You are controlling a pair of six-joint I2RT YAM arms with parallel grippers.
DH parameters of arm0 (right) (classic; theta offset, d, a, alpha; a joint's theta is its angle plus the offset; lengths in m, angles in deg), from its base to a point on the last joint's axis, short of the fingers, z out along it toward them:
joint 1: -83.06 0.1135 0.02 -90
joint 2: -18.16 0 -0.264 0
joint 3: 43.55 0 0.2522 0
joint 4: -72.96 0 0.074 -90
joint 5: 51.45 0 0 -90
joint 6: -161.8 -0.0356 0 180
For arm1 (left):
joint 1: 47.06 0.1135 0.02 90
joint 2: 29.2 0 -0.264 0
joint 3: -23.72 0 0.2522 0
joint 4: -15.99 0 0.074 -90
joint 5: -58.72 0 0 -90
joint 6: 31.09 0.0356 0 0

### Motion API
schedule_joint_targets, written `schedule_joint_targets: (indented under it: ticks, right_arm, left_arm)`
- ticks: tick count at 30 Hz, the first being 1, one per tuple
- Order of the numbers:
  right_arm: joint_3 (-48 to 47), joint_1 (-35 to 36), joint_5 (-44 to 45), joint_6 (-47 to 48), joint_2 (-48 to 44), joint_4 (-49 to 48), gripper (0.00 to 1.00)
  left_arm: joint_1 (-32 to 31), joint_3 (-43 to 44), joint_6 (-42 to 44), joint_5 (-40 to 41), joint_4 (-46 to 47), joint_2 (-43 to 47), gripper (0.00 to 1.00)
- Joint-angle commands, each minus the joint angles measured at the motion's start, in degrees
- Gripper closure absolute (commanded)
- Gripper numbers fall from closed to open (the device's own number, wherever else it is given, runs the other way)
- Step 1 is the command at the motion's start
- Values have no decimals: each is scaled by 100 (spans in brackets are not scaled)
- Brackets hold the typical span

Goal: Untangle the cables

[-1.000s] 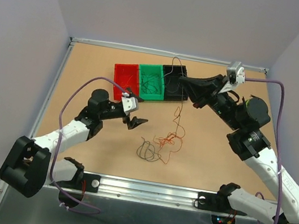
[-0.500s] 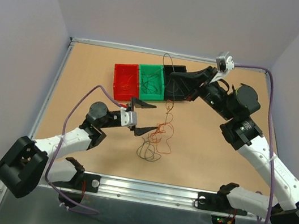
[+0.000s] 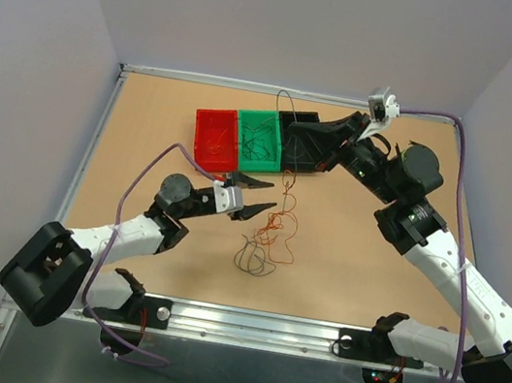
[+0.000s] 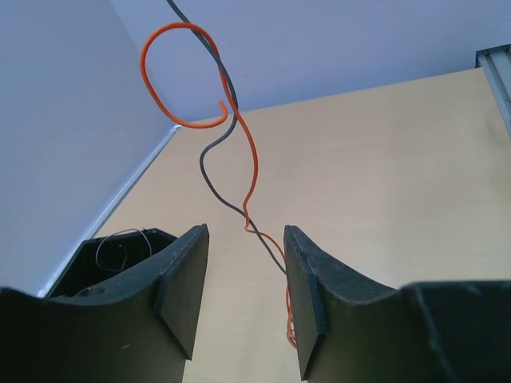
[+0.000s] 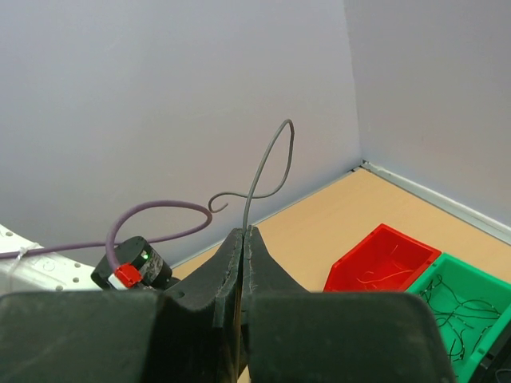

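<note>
The right claw point(image 5: 242, 235) pinches the cables point(image 3: 273, 239) tight and holds them up over the middle of the table point(image 3: 149, 125). They hang up-and-down just in front of the left claw point(image 4: 243, 237), whose fingers are apart and grip nothing.

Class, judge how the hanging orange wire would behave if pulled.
Probably springy, not limp: the orange wire holds its curls while hanging. Likely very light, being far thinner than the left gripper. It may drag along the dark wire crossing it.
</note>
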Motion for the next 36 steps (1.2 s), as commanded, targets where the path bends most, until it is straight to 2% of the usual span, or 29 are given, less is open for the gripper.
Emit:
schedule_joint_targets:
  ticks: [1, 11, 17, 21, 22, 26, 27, 33, 34, 36]
  right_arm:
    - [-186, -14, -29, -49, -92, -349, 100]
    - [-80, -14, 32, -49, -92, -410, 99]
    - [-80, -14, 15, -58, -39, -436, 99]
    - [-72, -14, 32, -49, -39, -437, 99]
    - [-72, -14, 41, -49, -39, -445, 99]
    - [-63, -5, 67, -58, -22, -454, 99]
    - [-63, -14, 85, -58, -13, -454, 99]
    - [-299, -14, 717, 188, -100, -86, 99]
    - [-361, -14, 892, 241, -179, 11, 99]
    - [-458, -5, 1086, 346, -328, 187, 99]
  left_arm:
    - [-171, 273, 181, 180, 352, -41, 47]
    - [-373, 466, 278, 436, 334, -164, 50]
    - [-497, 660, 365, 681, 264, -340, 66]
    - [-628, 686, 506, 848, 255, -411, 68]
    - [-646, 686, 532, 875, 246, -393, 72]
    - [-673, 651, 603, 989, 229, -305, 97]
    - [-673, 642, 620, 998, 211, -288, 100]
    - [-664, 353, 744, 1471, 246, -165, 100]
    - [-655, 257, 674, 1847, 290, -182, 100]
    - [-402, 168, 280, 2087, 413, -208, 100]
